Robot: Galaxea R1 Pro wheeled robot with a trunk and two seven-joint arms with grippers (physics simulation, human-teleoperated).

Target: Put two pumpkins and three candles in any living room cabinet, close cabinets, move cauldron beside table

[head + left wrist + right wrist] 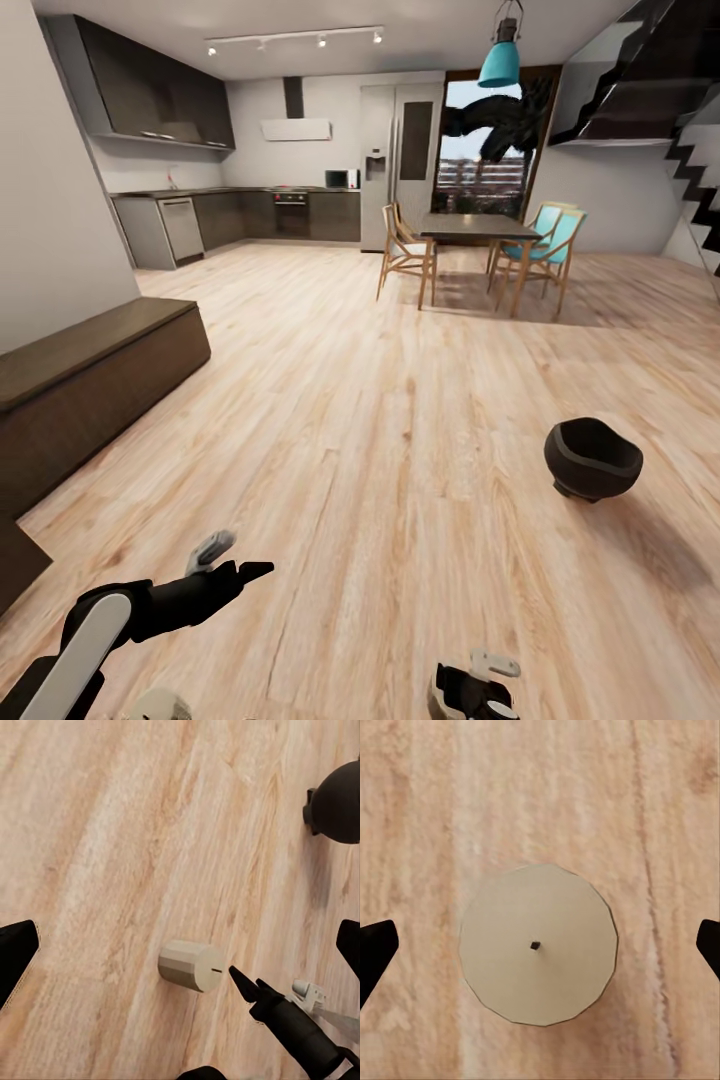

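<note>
The black cauldron point(592, 458) sits on the wooden floor point(400, 400). The right gripper point(540, 945) hovers wide open directly above an upright candle point(538, 943), gripping nothing; the left gripper point(180, 952) also hangs open and empty.

Cauldron point(593, 458) on the floor point(380, 420), right of frame centre. Cabinet point(90, 385) along the left edge. Dining table point(475, 228) with chairs point(405, 250) upper centre-right, kitchen counter point(240, 210) upper left behind.
</note>
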